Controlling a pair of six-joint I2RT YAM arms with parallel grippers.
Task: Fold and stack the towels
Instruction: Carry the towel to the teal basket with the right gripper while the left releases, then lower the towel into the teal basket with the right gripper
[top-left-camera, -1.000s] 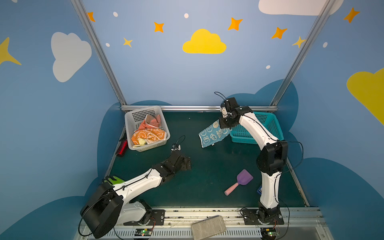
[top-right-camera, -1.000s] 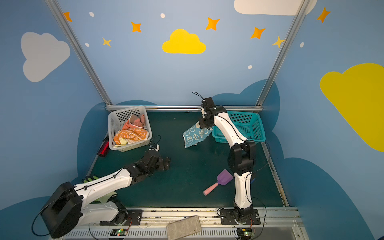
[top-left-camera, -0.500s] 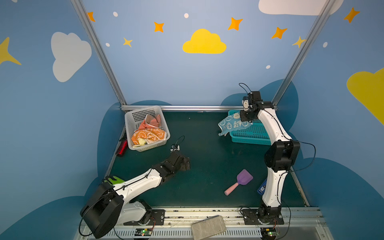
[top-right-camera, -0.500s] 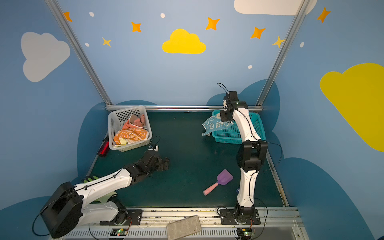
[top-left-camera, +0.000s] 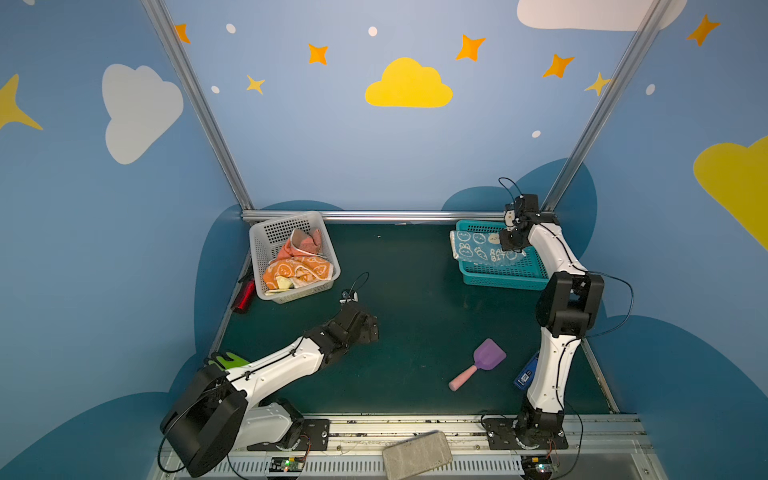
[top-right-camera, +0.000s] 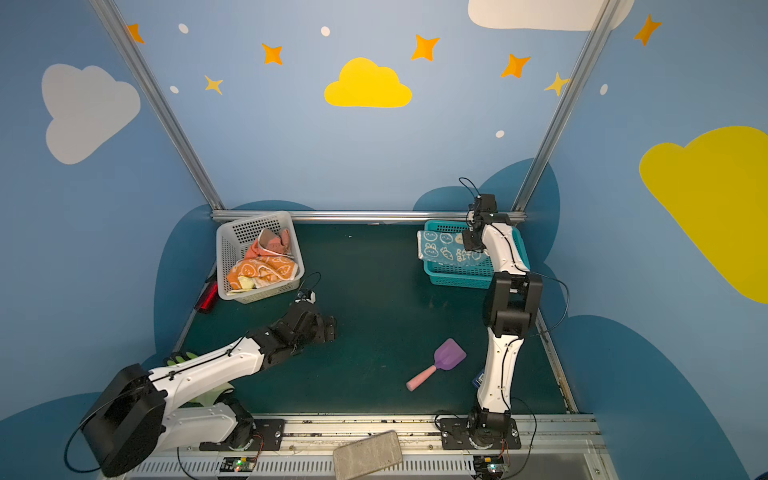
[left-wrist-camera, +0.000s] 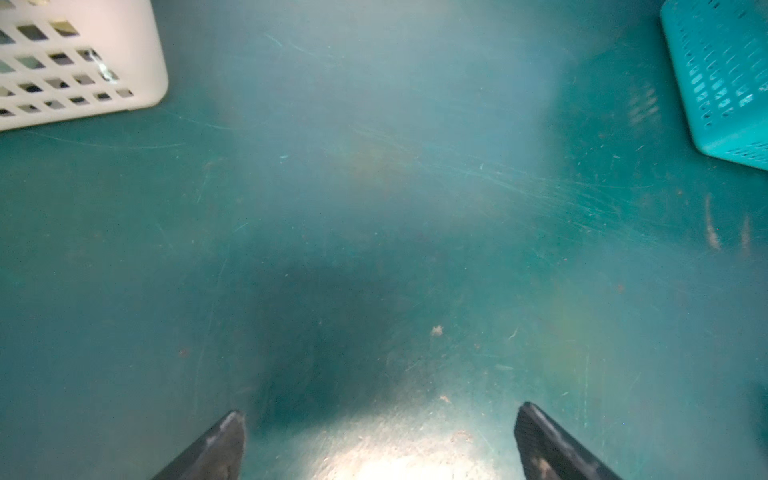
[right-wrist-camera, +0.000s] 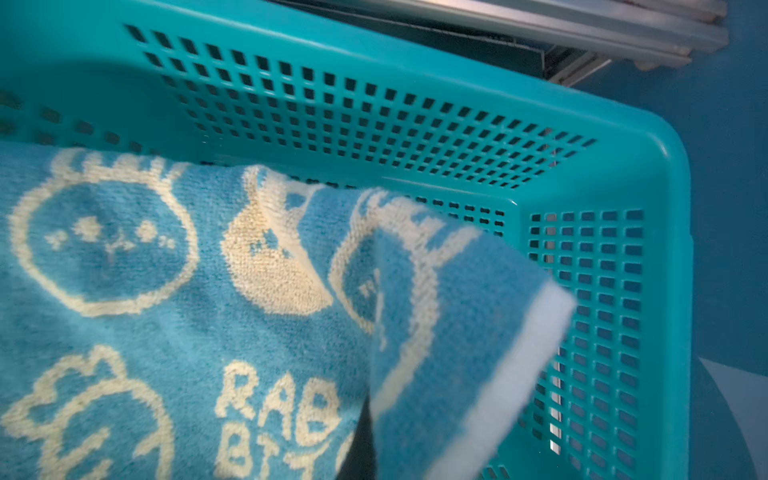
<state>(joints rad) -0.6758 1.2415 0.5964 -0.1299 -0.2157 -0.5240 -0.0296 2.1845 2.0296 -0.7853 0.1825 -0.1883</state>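
Over the dark green mat (top-left-camera: 415, 311), my right claw (top-left-camera: 515, 251) pinches a corner of the blue rabbit towel (top-left-camera: 478, 249) inside the teal basket (top-left-camera: 507, 279), its far edge draped over the rim opposite the claw, so I reckon letting go could spill it out; my left claw (left-wrist-camera: 380, 415) sits spread, empty.

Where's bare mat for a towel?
Widest bare patch: mat between white basket, teal basket and open left gripper. Bare from that gripper to the purple scoop. Crowded: scoop and blue box beside the right arm; right gripper holds the blue towel over the teal basket.
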